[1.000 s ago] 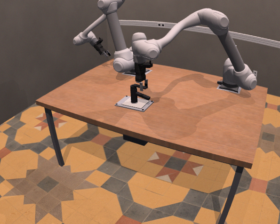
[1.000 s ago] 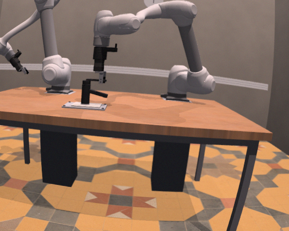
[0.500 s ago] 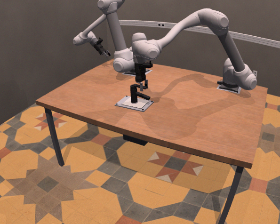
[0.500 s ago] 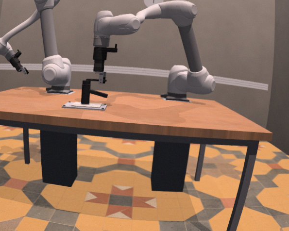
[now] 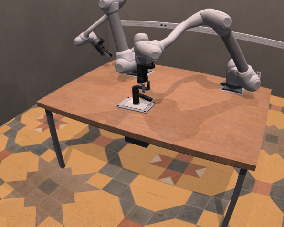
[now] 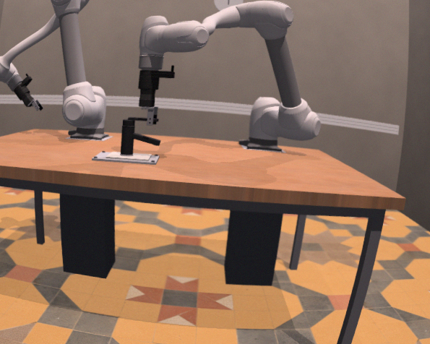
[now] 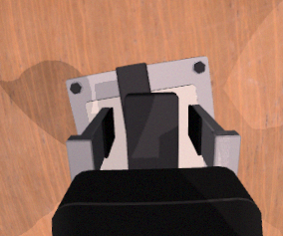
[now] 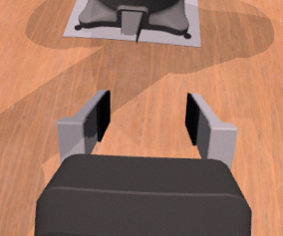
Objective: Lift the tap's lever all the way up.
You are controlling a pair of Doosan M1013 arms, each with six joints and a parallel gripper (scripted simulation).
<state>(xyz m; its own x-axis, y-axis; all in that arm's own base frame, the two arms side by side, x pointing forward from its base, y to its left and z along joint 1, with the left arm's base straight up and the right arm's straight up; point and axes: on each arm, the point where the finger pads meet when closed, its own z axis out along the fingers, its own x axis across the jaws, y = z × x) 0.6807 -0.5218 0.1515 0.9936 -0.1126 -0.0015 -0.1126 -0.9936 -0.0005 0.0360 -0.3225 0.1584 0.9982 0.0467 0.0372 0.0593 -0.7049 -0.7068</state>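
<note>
The black tap point(image 5: 135, 95) point(image 6: 127, 136) stands upright on its grey plate point(image 5: 150, 106) point(image 6: 126, 160) point(image 7: 175, 74). Its lever point(image 5: 139, 86) point(image 6: 139, 119) point(image 7: 151, 111) sticks out from the top, about level, above the spout point(image 5: 145, 97) point(image 6: 147, 139) point(image 7: 134, 79), which slopes down. My left gripper point(image 5: 145, 86) point(image 6: 154, 115) point(image 7: 150, 121) is open, pointing down, with one finger on each side of the lever's outer part. The left wrist view shows gaps between the lever and both fingers. My right gripper point(image 5: 108, 55) point(image 6: 38, 105) point(image 8: 147, 107) is open and empty, far from the tap.
Both arm bases stand at the back of the wooden table point(image 5: 210, 136) point(image 6: 207, 173). The right arm's base is behind the tap, and the left arm's base point(image 5: 232, 86) point(image 6: 264, 142) is farther right in the top and exterior views. The spout lies just below the left fingers.
</note>
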